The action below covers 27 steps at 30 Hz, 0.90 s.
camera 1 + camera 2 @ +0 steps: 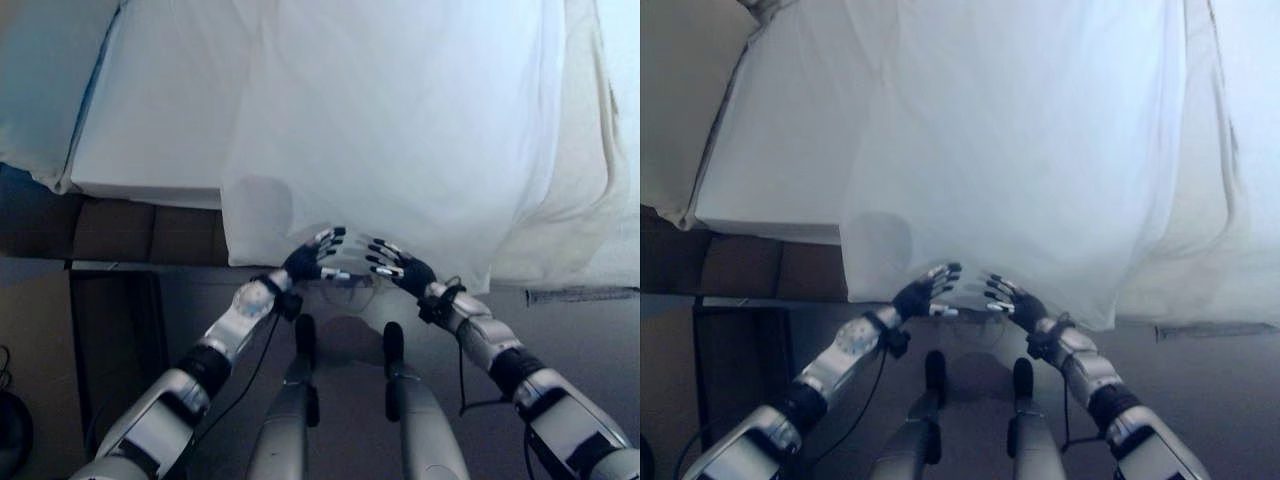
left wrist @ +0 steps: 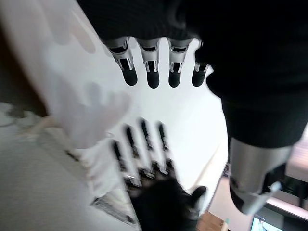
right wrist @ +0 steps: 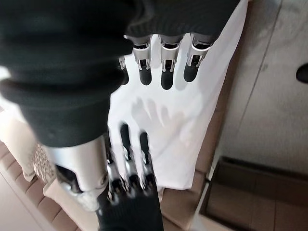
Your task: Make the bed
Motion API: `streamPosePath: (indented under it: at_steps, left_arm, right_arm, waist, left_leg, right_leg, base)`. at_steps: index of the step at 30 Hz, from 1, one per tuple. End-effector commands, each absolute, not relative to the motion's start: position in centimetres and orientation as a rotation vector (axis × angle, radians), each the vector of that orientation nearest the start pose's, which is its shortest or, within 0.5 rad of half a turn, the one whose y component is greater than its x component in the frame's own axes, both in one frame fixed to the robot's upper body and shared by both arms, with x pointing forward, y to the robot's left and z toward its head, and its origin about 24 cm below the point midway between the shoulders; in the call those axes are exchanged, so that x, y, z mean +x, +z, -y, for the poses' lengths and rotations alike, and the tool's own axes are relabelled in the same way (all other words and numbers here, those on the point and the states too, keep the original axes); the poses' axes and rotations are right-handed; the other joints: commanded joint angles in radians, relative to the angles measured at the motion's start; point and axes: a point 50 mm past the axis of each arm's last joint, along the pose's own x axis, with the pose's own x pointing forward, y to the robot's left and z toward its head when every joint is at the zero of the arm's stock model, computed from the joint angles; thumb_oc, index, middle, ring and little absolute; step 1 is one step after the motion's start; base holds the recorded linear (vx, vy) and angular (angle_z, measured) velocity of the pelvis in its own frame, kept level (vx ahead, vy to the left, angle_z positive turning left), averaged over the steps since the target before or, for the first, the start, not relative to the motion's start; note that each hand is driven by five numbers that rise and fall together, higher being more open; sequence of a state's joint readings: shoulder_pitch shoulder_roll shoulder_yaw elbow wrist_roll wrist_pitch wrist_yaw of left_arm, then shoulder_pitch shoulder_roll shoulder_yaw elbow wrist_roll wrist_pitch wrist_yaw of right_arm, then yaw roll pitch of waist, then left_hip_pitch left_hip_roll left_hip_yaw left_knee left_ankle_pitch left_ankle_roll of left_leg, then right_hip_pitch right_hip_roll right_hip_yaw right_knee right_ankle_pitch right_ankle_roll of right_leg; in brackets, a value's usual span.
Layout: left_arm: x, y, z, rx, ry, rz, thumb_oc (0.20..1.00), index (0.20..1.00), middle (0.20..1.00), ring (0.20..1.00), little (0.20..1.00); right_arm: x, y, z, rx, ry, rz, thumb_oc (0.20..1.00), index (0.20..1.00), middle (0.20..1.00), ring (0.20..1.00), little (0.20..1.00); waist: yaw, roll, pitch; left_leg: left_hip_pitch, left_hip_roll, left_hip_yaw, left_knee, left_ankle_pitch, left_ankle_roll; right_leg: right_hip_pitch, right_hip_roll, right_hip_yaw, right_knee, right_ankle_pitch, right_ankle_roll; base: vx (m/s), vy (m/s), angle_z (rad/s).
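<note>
A: Sheet (image 1: 400, 130) status? Landmark = the bed (image 1: 150, 120).

B: White sheet lies over the bed, and its lower edge hangs off the bed's near side toward the floor (image 1: 580, 340). Some creases run across it and it's bunched along the bed's right side.

A: Hands?

B: Left hand (image 1: 312, 258) and right hand (image 1: 392, 264) are side by side at the hanging edge, just below the bed's near side. Fingers are straight and spread on both, nothing pinched. Wrist views agree: fingertips (image 2: 153, 77) hover off the cloth, no grip.

A: Progress?

B: My read: early to mid. Sheet is on the bed, but not squared. Left to do: grab the edge, pull it taut, even out the right side.
</note>
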<state>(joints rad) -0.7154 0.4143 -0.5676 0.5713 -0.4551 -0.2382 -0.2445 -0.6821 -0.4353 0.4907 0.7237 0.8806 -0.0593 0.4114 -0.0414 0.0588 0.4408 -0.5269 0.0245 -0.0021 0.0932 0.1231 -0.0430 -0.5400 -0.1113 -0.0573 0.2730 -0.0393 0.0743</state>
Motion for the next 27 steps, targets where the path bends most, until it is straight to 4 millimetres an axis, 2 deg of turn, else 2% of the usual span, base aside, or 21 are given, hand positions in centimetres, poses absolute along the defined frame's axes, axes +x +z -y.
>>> streamPosePath:
  at_steps: [1,3,4,5,6,7,8,9,10,14,15,17,18,20,21,23,24,25,26,27]
  left_arm:
    - [36.3,13.6,-11.3,0.236,-0.612,0.251,1.0,1.0,1.0,1.0,1.0]
    - [37.2,15.5,-11.3,0.272,-0.582,0.298,1.0,1.0,1.0,1.0,1.0]
    - [38.1,17.4,-11.4,0.3,-0.546,0.339,1.0,1.0,1.0,1.0,1.0]
    - [38.1,17.4,-11.4,0.301,-0.546,0.34,1.0,1.0,1.0,1.0,1.0]
    - [38.9,19.1,-11.9,0.326,-0.494,0.37,1.0,1.0,1.0,1.0,1.0]
    - [38.9,19.2,-11.9,0.326,-0.494,0.371,1.0,1.0,1.0,1.0,1.0]
    - [39.6,20.7,-12.3,0.354,-0.432,0.399,1.0,1.0,1.0,1.0,1.0]
    - [39.6,20.8,-12.4,0.355,-0.432,0.401,1.0,1.0,1.0,1.0,1.0]
    - [40.4,23.1,-12.9,0.417,-0.352,0.438,1.0,1.0,1.0,1.0,1.0]
    - [41.1,25.1,-14.2,0.419,-0.252,0.451,1.0,1.0,1.0,1.0,1.0]
    - [41.4,25.8,-14.9,0.417,-0.209,0.446,1.0,1.0,1.0,1.0,1.0]
    - [41.7,26.6,-15.3,0.415,-0.157,0.446,1.0,1.0,1.0,1.0,1.0]
    - [41.9,27.2,-16.0,0.437,-0.123,0.436,1.0,1.0,1.0,1.0,1.0]
    - [42.0,27.6,-16.4,0.441,-0.093,0.44,1.0,1.0,1.0,1.0,1.0]
    - [42.0,28.1,-17.4,0.4,-0.03,0.444,1.0,1.0,1.0,1.0,1.0]
    - [41.9,28.4,-19.0,0.392,0.037,0.435,1.0,1.0,1.0,1.0,1.0]
    - [41.9,28.4,-19.0,0.392,0.037,0.436,1.0,1.0,1.0,1.0,1.0]
    - [41.8,28.7,-20.3,0.395,0.09,0.433,1.0,1.0,1.0,1.0,1.0]
    - [41.8,28.7,-20.2,0.395,0.09,0.433,1.0,1.0,1.0,1.0,1.0]
    - [41.5,28.7,-21.7,0.387,0.139,0.426,1.0,1.0,1.0,1.0,1.0]
  right_arm:
    - [36.5,10.1,13.5,0.272,0.665,-0.042,1.0,1.0,1.0,1.0,1.0]
    - [37.5,12.0,13.3,0.281,0.658,-0.002,1.0,1.0,1.0,1.0,1.0]
    - [38.6,14.1,13.0,0.28,0.651,0.035,1.0,1.0,1.0,1.0,1.0]
    - [38.6,14.1,13.0,0.28,0.652,0.036,1.0,1.0,1.0,1.0,1.0]
    - [39.4,16.0,12.3,0.277,0.656,0.067,1.0,1.0,1.0,1.0,1.0]
    - [39.5,16.1,12.3,0.277,0.657,0.068,1.0,1.0,1.0,1.0,1.0]
    - [40.2,17.9,11.9,0.292,0.64,0.103,1.0,1.0,1.0,1.0,1.0]
    - [40.2,18.0,11.9,0.291,0.64,0.104,1.0,1.0,1.0,1.0,1.0]
    - [40.9,20.6,11.7,0.304,0.608,0.162,1.0,1.0,1.0,1.0,1.0]
    - [41.8,23.2,12.2,0.292,0.527,0.197,1.0,1.0,1.0,1.0,1.0]
    - [42.2,24.3,12.8,0.283,0.473,0.21,1.0,1.0,1.0,1.0,1.0]
    - [42.7,25.3,13.9,0.288,0.375,0.219,1.0,1.0,1.0,1.0,1.0]
    - [42.9,26.5,15.1,0.271,0.297,0.234,1.0,1.0,1.0,1.0,1.0]
    - [43.0,26.7,15.9,0.252,0.257,0.226,1.0,1.0,1.0,1.0,1.0]
    - [42.9,27.3,17.4,0.267,0.175,0.243,1.0,1.0,1.0,1.0,1.0]
    - [42.8,27.5,19.1,0.242,0.108,0.248,1.0,1.0,1.0,1.0,1.0]
    - [42.8,27.6,19.1,0.242,0.108,0.248,1.0,1.0,1.0,1.0,1.0]
    - [42.6,27.2,20.9,0.214,0.056,0.239,1.0,1.0,1.0,1.0,1.0]
    - [42.6,27.2,20.9,0.214,0.056,0.239,1.0,1.0,1.0,1.0,1.0]
    - [42.2,27.0,23.0,0.22,-0.015,0.239,1.0,1.0,1.0,1.0,1.0]
  waist:
    - [-0.004,-0.039,-0.021]
    - [-0.004,-0.042,-0.02]
    - [-0.004,-0.044,-0.012]
    - [-0.003,-0.044,-0.013]
    - [-0.003,-0.049,-0.008]
    - [-0.003,-0.049,-0.01]
    - [-0.004,-0.05,-0.011]
    - [-0.004,-0.05,-0.012]
    - [-0.005,-0.052,-0.006]
    - [-0.008,-0.055,-0.01]
    - [-0.008,-0.057,-0.012]
    - [-0.007,-0.06,-0.013]
    - [-0.009,-0.059,-0.011]
    - [-0.01,-0.058,-0.012]
    - [-0.011,-0.056,-0.008]
    - [-0.013,-0.053,-0.013]
    - [-0.013,-0.053,-0.012]
    - [-0.016,-0.052,-0.01]
    - [-0.016,-0.052,-0.01]
    - [-0.017,-0.047,-0.008]
  left_leg:
    - [-0.102,0.022,0.016,0.182,-0.092,-0.054]
    - [-0.144,0.022,0.017,0.22,-0.104,-0.054]
    - [-0.181,0.023,0.016,0.256,-0.115,-0.052]
    - [-0.184,0.023,0.016,0.259,-0.116,-0.052]
    - [-0.237,0.028,0.019,0.316,-0.13,-0.052]
    - [-0.242,0.028,0.019,0.32,-0.132,-0.052]
    - [-0.283,0.03,0.015,0.359,-0.146,-0.049]
    - [-0.287,0.03,0.015,0.362,-0.148,-0.049]
    - [-0.328,0.034,0.02,0.403,-0.155,-0.053]
    - [-0.393,0.039,0.018,0.456,-0.165,-0.055]
    - [-0.412,0.043,0.019,0.47,-0.169,-0.055]
    - [-0.426,0.042,0.022,0.477,-0.172,-0.056]
    - [-0.441,0.043,0.028,0.477,-0.167,-0.059]
    - [-0.445,0.041,0.028,0.473,-0.164,-0.059]
    - [-0.447,0.043,0.032,0.465,-0.159,-0.064]
    - [-0.446,0.043,0.035,0.449,-0.153,-0.067]
    - [-0.446,0.043,0.035,0.447,-0.152,-0.067]
    - [-0.443,0.04,0.033,0.442,-0.148,-0.07]
    - [-0.442,0.04,0.033,0.441,-0.148,-0.07]
    - [-0.44,0.04,0.032,0.435,-0.143,-0.074]
  right_leg:
    - [-0.084,-0.036,0.088,0.004,0.058,0.071]
    - [-0.126,-0.034,0.089,0.037,0.049,0.068]
    - [-0.165,-0.033,0.096,0.076,0.043,0.066]
    - [-0.168,-0.033,0.096,0.078,0.042,0.066]
    - [-0.221,-0.03,0.103,0.124,0.037,0.063]
    - [-0.226,-0.03,0.104,0.127,0.036,0.063]
    - [-0.272,-0.029,0.106,0.169,0.027,0.062]
    - [-0.276,-0.029,0.106,0.173,0.025,0.062]
    - [-0.318,-0.029,0.111,0.214,0.02,0.059]
    - [-0.386,-0.028,0.116,0.27,0.01,0.055]
    - [-0.404,-0.028,0.115,0.278,0.007,0.054]
    - [-0.418,-0.029,0.112,0.277,0.008,0.054]
    - [-0.428,-0.032,0.112,0.273,0.011,0.056]
    - [-0.437,-0.033,0.112,0.274,0.013,0.057]
    - [-0.437,-0.035,0.111,0.268,0.014,0.057]
    - [-0.438,-0.036,0.109,0.258,0.014,0.058]
    - [-0.437,-0.037,0.109,0.257,0.014,0.058]
    - [-0.435,-0.035,0.108,0.252,0.013,0.056]
    - [-0.434,-0.035,0.107,0.251,0.013,0.056]
    - [-0.434,-0.037,0.106,0.252,0.013,0.056]
  base:
    - [-0.06,0.019,0.03]
    - [-0.06,0.019,0.07]
    - [-0.06,0.021,0.04]
    - [-0.08,0.038,0.02]
    - [-0.04,0.018,0.03]
    - [-0.06,0.034,0.02]
    - [0.0,0.0,0.0]
    - [-0.05,0.021,-0.01]
    - [-0.05,0.009,-0.01]
    - [-0.02,0.002,-0.02]
    - [0.0,0.0,0.0]
    - [-0.03,0.001,-0.06]
    - [-0.04,0.002,-0.05]
    - [0.0,0.0,0.0]
    - [0.0,0.0,0.0]
    - [0.0,0.0,0.0]
    - [-0.01,-0.03,0.01]
    - [0.0,0.0,0.0]
    - [0.0,-0.048,0.01]
    - [0.0,0.0,0.0]
